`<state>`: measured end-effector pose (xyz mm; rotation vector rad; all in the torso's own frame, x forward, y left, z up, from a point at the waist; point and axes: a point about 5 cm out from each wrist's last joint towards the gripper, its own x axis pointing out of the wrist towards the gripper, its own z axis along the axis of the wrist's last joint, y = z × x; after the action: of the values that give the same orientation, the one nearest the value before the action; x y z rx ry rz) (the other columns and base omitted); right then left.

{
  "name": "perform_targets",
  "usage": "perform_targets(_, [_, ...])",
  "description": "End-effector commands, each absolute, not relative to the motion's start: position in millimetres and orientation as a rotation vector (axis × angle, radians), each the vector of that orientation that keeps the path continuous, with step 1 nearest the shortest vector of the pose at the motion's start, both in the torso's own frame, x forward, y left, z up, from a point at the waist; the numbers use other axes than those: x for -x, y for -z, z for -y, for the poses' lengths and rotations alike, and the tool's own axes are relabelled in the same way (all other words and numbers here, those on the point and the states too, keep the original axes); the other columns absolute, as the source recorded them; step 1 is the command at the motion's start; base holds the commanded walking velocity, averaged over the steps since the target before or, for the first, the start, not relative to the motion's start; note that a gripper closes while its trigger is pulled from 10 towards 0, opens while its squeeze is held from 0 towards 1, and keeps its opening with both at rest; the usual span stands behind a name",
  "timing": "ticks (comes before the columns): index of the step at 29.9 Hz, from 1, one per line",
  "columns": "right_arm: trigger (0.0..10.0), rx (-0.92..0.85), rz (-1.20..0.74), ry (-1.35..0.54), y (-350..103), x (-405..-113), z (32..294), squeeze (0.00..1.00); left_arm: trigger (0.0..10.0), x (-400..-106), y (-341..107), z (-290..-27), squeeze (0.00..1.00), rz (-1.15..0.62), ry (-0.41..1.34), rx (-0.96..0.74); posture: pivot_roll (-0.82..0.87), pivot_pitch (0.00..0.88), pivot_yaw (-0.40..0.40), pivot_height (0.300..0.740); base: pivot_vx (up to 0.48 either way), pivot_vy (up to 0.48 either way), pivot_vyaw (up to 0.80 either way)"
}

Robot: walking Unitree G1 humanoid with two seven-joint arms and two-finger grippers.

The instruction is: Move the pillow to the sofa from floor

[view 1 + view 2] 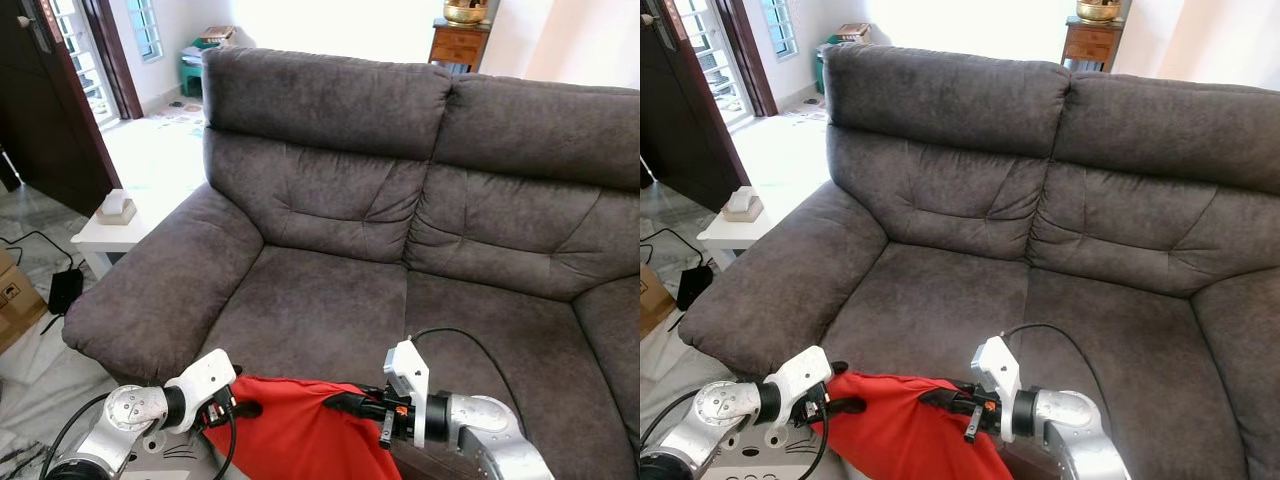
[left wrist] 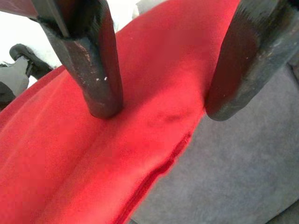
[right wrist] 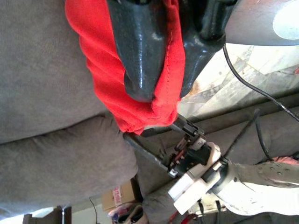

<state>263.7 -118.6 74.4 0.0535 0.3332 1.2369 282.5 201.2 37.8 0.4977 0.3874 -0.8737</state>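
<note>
A red pillow (image 1: 290,432) hangs between my two grippers, just over the front edge of the grey sofa seat (image 1: 330,300). My left gripper (image 1: 240,408) is open at its left end. In the left wrist view, the black fingers (image 2: 100,93) of the left gripper (image 2: 161,109) press into the red fabric (image 2: 70,163). My right gripper (image 1: 336,402) pinches the pillow's upper right edge. In the right wrist view, the right gripper (image 3: 163,93) is clamped on a fold of red cloth (image 3: 103,70).
The wide two-seat sofa has a thick left armrest (image 1: 160,290). Left of it stand a white side table (image 1: 105,238) carrying a tissue box (image 1: 115,207), and a cardboard box (image 1: 15,295) on the marble floor. A wooden cabinet (image 1: 460,42) stands behind the sofa.
</note>
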Motion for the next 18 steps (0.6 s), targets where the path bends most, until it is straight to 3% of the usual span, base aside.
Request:
perform_targets(1, [10.0,-0.064,-0.176,-1.309,-106,-266,112,0.00,10.0,-280,-34,-204,0.00,-0.421,0.885,-0.491,0.03,0.000,-0.027,0.740,0.000,0.000,0.00])
perform_targets(6, [10.0,-0.067,-0.170,-1.397,-121,-256,119,0.00,10.0,-274,-28,-204,0.00,-0.444,0.915,-0.500,0.03,0.000,-0.028,0.740,0.000,0.000,0.00])
perform_targets(18, [10.0,0.098,-0.395,-1.501,-98,-234,144,0.00,10.0,-275,-30,-208,0.00,-0.437,0.904,-0.506,0.03,0.000,-0.038,0.740,0.000,0.000,0.00])
